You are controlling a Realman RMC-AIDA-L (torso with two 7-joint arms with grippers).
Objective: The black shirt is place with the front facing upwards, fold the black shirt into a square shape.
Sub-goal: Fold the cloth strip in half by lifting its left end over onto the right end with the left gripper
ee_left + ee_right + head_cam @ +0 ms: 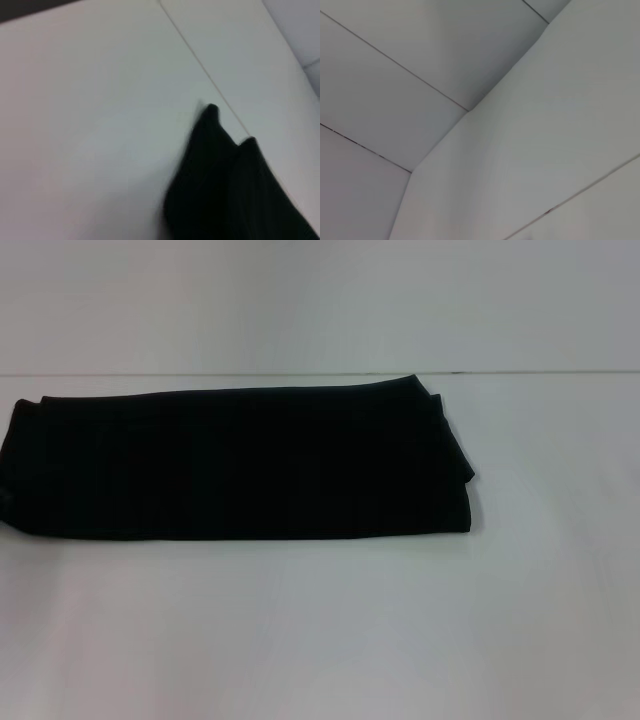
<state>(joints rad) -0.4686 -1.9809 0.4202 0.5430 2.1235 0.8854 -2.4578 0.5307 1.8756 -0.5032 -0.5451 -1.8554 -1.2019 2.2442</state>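
Note:
The black shirt (235, 462) lies on the white table, folded into a long flat band that runs from the left edge of the head view to right of centre. No lettering or label shows on it. An end of the black shirt (230, 185) with two dark corners appears in the left wrist view. Neither gripper shows in any view.
The white table (330, 630) reaches back past a seam line. The right wrist view holds only the table edge (470, 115) and a panelled wall (395, 90) beyond it.

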